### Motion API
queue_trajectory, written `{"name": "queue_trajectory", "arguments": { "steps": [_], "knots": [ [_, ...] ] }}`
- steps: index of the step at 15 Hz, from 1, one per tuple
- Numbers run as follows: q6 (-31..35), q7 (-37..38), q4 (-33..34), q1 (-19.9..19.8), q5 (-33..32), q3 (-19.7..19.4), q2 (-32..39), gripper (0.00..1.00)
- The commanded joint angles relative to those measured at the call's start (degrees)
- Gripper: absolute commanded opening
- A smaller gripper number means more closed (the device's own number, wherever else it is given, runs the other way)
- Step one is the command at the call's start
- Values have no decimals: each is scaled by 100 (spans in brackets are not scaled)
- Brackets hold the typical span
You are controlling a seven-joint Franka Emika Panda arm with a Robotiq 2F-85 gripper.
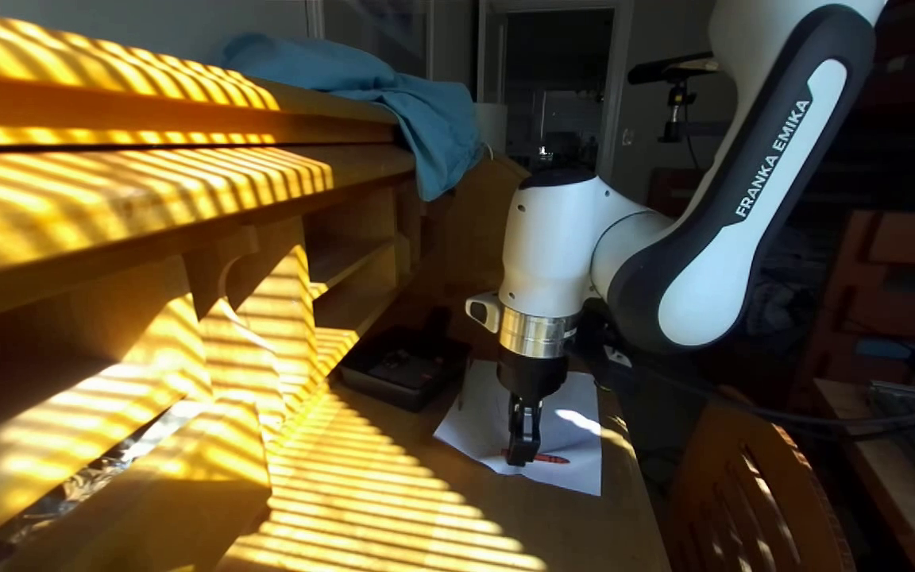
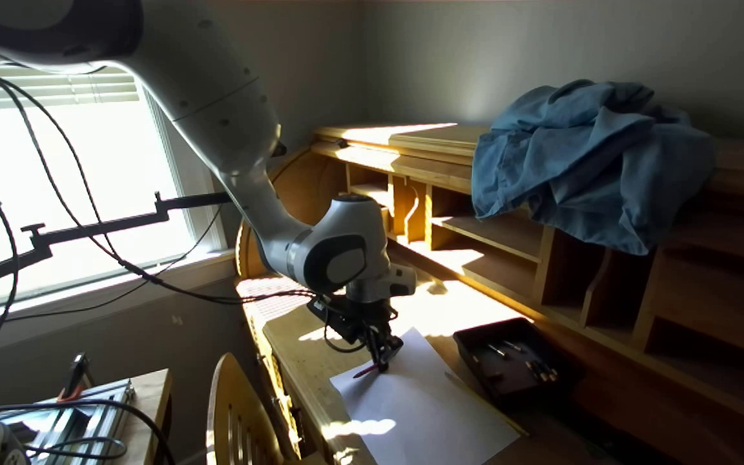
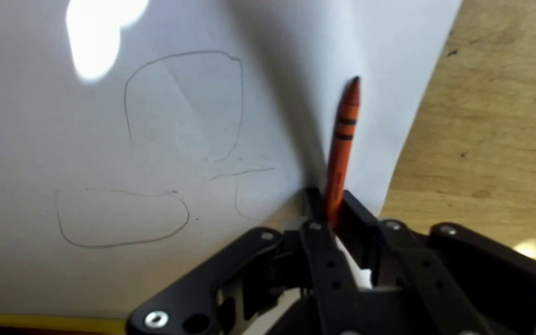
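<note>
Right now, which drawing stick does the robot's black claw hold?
Only the black-banded orange crayon is pinched in the black gripper; the yellow pencil lies at the edge of the white paper, short sticks in the black tray.

Blue cloth (image 2: 578, 161) draped over wooden shelving (image 2: 549, 265); slatted chair (image 2: 236, 394); bright window (image 2: 130, 148)

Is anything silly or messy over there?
Yes: the crumpled blue cloth is heaped on the yellow-brown wooden shelf unit and droops over its front, as if tossed there. Also, the black fingers pinch the orange-red wax crayon nearly sideways, a funny way to hold one. I see no spill.
</note>
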Motion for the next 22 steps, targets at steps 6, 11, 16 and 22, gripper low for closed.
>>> {"name": "queue_trajectory", "arguments": {
  "steps": [6,11,16,22],
  "knots": [
    [-85,-222,6,-88,201,66,-29,2],
    [-116,-224,22,-94,212,72,-20,42],
    [-116,-218,21,-98,212,70,-21,0],
    [-142,-195,6,-87,210,59,-50,8]
  ]
}}
